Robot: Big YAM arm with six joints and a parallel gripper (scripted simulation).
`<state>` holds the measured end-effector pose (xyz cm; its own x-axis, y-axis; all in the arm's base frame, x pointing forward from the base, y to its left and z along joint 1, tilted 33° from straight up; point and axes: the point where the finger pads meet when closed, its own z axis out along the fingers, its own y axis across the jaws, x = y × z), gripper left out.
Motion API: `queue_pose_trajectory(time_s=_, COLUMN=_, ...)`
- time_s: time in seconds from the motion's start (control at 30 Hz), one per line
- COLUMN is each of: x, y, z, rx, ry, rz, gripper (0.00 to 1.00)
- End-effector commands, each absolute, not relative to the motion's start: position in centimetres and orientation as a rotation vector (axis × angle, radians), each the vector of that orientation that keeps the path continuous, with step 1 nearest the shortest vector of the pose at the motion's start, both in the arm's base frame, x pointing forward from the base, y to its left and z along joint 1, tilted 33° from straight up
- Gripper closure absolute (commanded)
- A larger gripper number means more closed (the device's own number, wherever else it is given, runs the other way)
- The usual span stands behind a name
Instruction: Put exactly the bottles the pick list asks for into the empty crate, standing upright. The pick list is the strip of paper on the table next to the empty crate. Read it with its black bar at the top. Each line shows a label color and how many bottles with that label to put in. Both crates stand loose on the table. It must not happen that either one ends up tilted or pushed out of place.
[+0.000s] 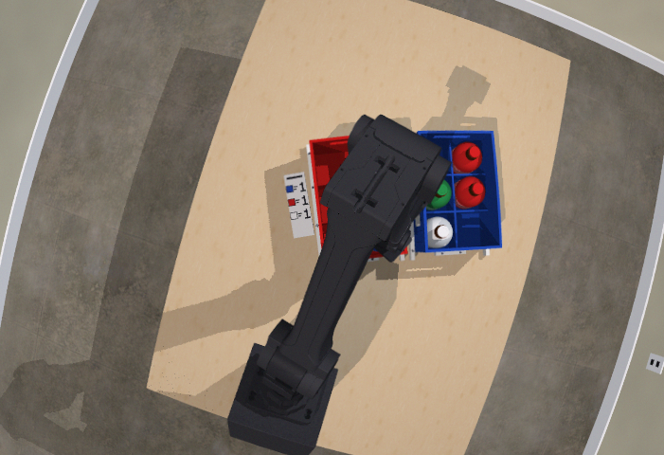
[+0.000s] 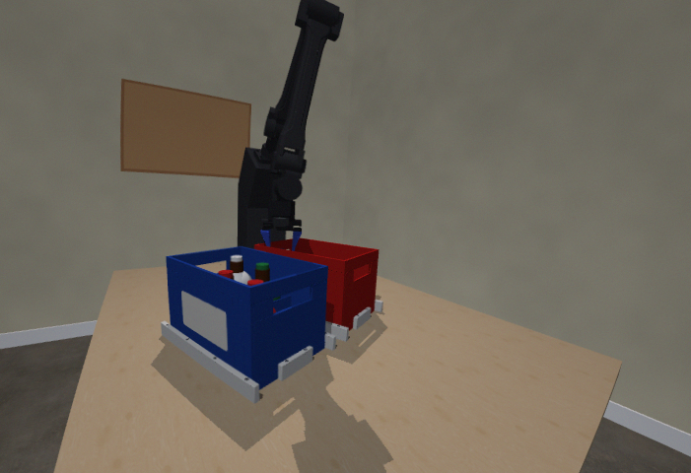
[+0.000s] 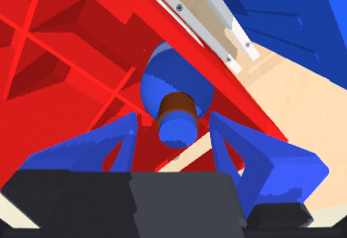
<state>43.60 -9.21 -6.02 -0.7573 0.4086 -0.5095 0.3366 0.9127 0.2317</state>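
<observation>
The pick list (image 1: 298, 205) reads blue 1, red 1, white 1. A blue bottle (image 3: 177, 84) stands in a compartment of the red crate (image 1: 328, 140) (image 2: 361, 290), by the wall facing the blue crate. My gripper (image 2: 282, 245) (image 3: 173, 118) is open, its blue fingers apart on either side of the bottle's neck and cap, not touching it. The blue crate (image 1: 497, 214) (image 2: 296, 328) holds two red bottles (image 1: 466, 157) (image 1: 469, 192), a green bottle (image 1: 439, 195) and a white bottle (image 1: 439, 232). The arm hides part of both crates in the top view.
The two crates stand side by side, with light grey strips (image 2: 209, 361) (image 3: 221, 50) along their bases. The red crate's dividers (image 3: 57, 56) and high walls surround the bottle. The arm (image 1: 337, 268) reaches over the red crate.
</observation>
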Motion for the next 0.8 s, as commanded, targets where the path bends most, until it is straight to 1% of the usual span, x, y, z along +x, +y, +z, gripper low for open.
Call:
queue_pose_trajectory(time_s=0.0, x=41.8, y=-9.6, z=-5.6, rx=0.547, ry=2.516, rz=0.161, gripper=0.39)
queue_pose_trajectory(time_s=0.77, x=39.0, y=-9.6, z=-0.9, rx=0.543, ry=2.512, rz=0.162, gripper=0.39)
